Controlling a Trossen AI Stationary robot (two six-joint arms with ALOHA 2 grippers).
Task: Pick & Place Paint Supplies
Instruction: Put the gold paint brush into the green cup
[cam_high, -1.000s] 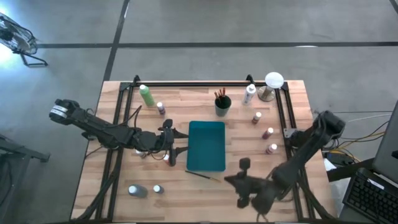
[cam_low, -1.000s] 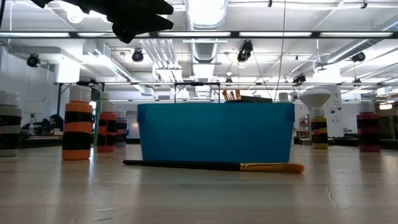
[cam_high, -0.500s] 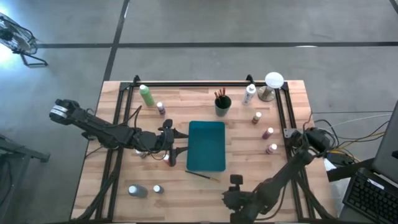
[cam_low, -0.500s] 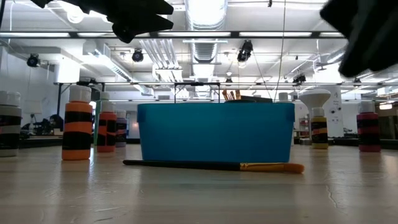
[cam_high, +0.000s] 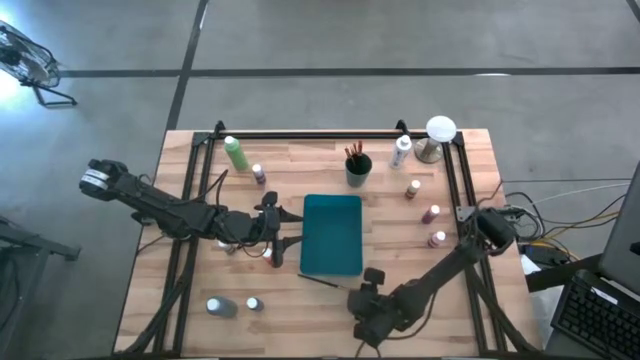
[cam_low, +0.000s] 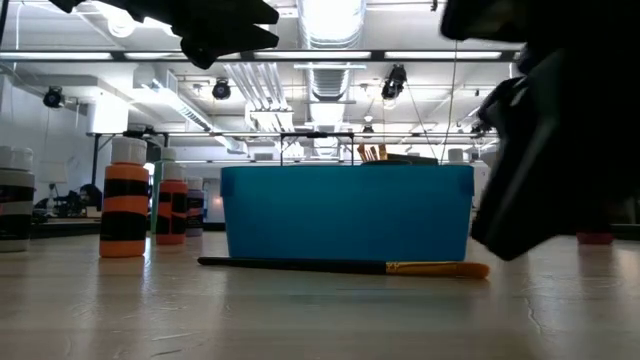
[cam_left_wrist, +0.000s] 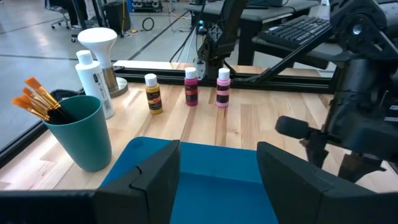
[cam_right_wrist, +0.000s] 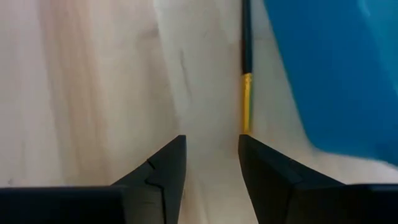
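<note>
A thin brush (cam_high: 325, 282) with a dark handle and gold ferrule (cam_right_wrist: 246, 102) lies flat on the wood just before the teal tray's (cam_high: 332, 215) near edge. My right gripper (cam_high: 358, 296) hangs low at the brush's ferrule end, slanting down, fingers open (cam_right_wrist: 211, 163), nothing between them. The ferrule's end lies just beyond one fingertip; touching or not, I cannot tell. My left gripper (cam_high: 290, 230) waits open (cam_left_wrist: 217, 177) over the tray's left edge. Small white-capped bottles (cam_high: 431, 213) stand right of the tray, and a light-green bottle (cam_high: 236, 153) stands at the far left.
A green cup of brushes (cam_high: 357, 168) stands behind the tray, with a white bottle (cam_high: 401, 151) and a white-domed stand (cam_high: 440, 133) at the far right. Two more bottles (cam_high: 235, 305) stand near the left front. Black frame rails (cam_high: 330, 133) border the table.
My right gripper has come down from high above the table's near right part to just over the wood, moving toward the left edge and the brush's ferrule end, and it has rolled and tipped downward. The brush and bottles have not moved.
</note>
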